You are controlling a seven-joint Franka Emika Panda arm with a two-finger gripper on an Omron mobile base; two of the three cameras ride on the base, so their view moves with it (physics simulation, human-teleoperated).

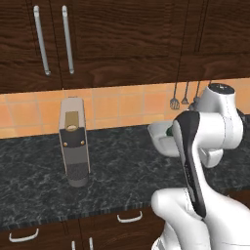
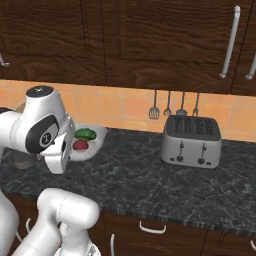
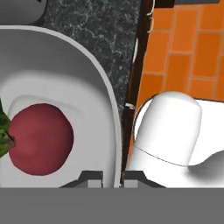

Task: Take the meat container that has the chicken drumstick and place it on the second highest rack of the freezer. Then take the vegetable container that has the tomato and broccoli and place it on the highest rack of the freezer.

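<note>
The vegetable container (image 3: 87, 57) is a white dish, and my gripper (image 3: 110, 178) is shut on its rim, one tip on each side of the wall. Inside it lie the red tomato (image 3: 41, 138) and, at the left edge of the hand view, a bit of the green broccoli (image 3: 3, 131). In the right base view the container (image 2: 97, 136) hangs over the dark counter beside my hand, with the broccoli (image 2: 86, 133) and tomato (image 2: 80, 145) in it. In the left base view my arm hides most of the dish (image 1: 157, 133). The freezer and the meat container are out of view.
A silver toaster (image 2: 191, 141) stands on the counter to the right. A tall grey appliance (image 1: 74, 141) stands to the left. Utensils (image 2: 167, 105) hang on the orange tiled wall under dark wood cabinets. The counter's front edge (image 3: 131, 65) runs just past the dish's rim.
</note>
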